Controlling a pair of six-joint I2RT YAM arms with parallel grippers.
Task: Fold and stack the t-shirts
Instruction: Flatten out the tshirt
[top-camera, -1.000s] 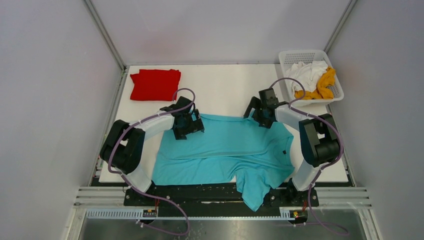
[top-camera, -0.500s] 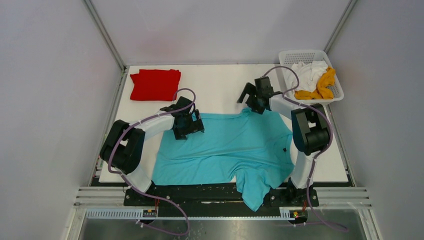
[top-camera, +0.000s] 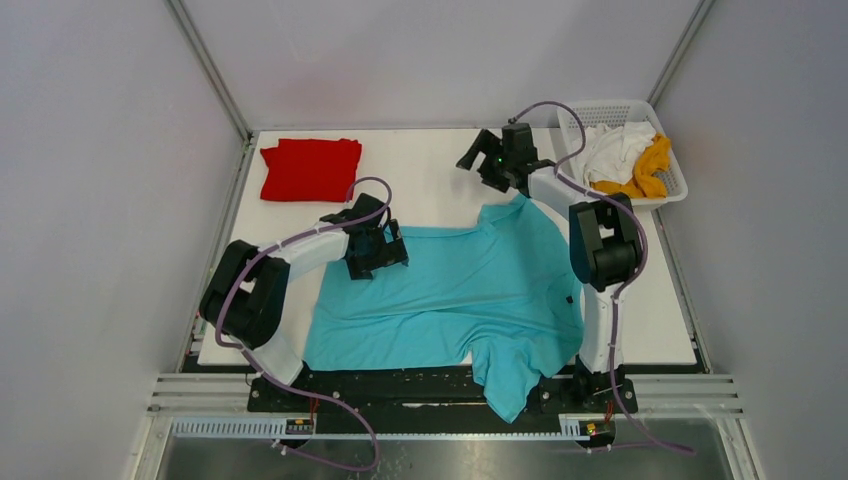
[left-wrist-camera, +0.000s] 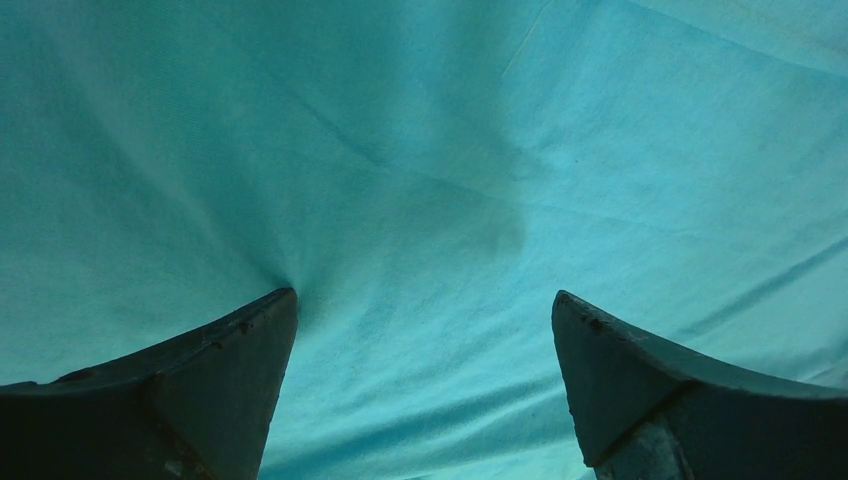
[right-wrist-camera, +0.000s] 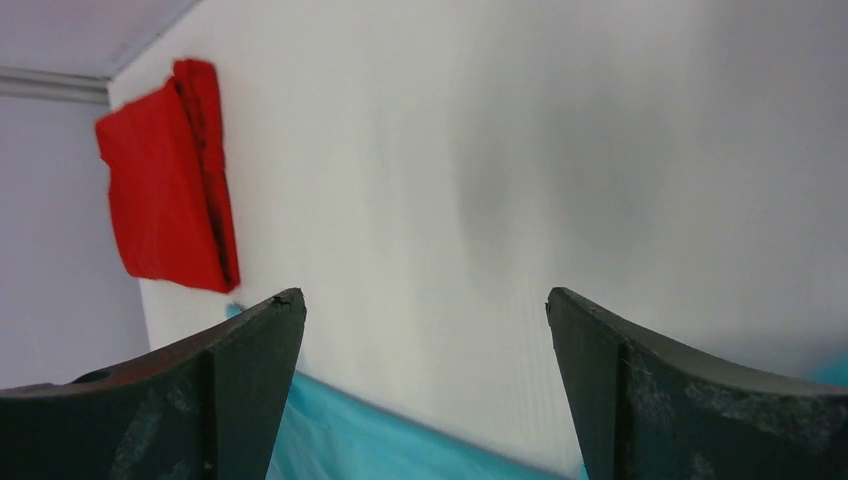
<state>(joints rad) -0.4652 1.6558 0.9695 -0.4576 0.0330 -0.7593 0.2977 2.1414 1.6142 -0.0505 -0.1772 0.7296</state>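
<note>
Fabric of the turquoise t-shirt (top-camera: 450, 290) is limp, light; pinch its far corners. Left tool (left-wrist-camera: 422, 297) and right tool (right-wrist-camera: 425, 297) stand spread.

No text, label, brand, number or sign can be read in any view (the turquoise t-shirt (top-camera: 450, 290) in the middle, the red t-shirt (top-camera: 310, 168) at upper left and the basket (top-camera: 570, 112) at upper right show plain surfaces; a small dark mark near the turquoise shirt's right edge is too small to read).
</note>
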